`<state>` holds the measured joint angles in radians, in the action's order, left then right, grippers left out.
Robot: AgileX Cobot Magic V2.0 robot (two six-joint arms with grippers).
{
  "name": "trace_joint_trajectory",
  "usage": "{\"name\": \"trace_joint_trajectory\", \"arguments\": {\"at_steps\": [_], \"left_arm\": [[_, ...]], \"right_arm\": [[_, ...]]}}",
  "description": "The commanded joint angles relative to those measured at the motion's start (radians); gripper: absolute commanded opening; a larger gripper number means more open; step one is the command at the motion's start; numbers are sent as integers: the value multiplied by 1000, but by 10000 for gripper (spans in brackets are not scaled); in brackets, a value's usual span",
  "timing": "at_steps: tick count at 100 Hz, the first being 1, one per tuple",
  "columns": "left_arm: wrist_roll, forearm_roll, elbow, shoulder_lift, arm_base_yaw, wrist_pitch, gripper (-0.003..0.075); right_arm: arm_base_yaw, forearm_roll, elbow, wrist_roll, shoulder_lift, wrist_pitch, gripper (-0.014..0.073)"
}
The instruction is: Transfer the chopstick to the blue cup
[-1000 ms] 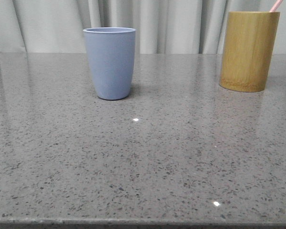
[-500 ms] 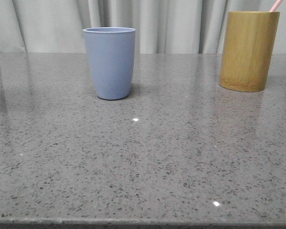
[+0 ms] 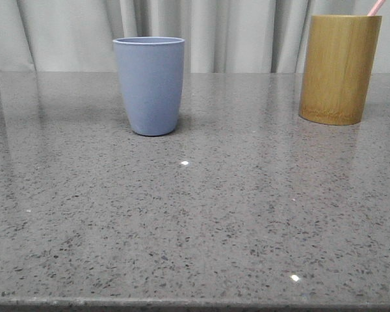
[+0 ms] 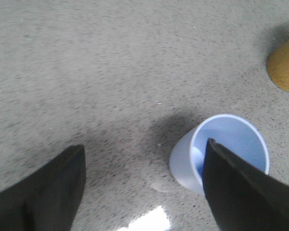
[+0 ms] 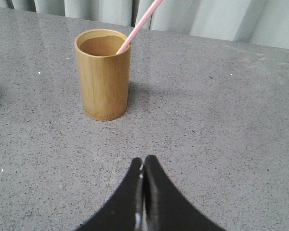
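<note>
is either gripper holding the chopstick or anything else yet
No. The left gripper is open above the table near the blue cup; the right gripper is shut on nothing. The pink chopstick stands in the bamboo holder.

Only the blue cup and the bamboo holder stand on the counter, well apart; the stretch between them and the whole near side lie open.

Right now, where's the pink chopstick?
The pink chopstick stands leaning in the bamboo holder, back right on the table in the front view, right of the blue cup.
</note>
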<state>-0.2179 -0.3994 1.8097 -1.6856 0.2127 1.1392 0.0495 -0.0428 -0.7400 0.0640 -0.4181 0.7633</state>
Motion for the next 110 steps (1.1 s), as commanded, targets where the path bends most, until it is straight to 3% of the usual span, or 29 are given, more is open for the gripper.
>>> {"name": "trace_joint_trajectory", "arguments": {"at_steps": [1, 37, 96, 110], "left_arm": [[9, -37, 57, -3, 35, -29, 496], [25, 5, 86, -111, 112, -9, 496], [25, 4, 86, -182, 127, 94, 491], [25, -5, 86, -186, 127, 102, 403]], "right_arm": [[-1, 5, -25, 9, -6, -67, -66], [-1, 5, -25, 9, -6, -69, -66], [-1, 5, -25, 9, -6, -75, -66], [-1, 5, -25, 9, -6, -76, -66]]}}
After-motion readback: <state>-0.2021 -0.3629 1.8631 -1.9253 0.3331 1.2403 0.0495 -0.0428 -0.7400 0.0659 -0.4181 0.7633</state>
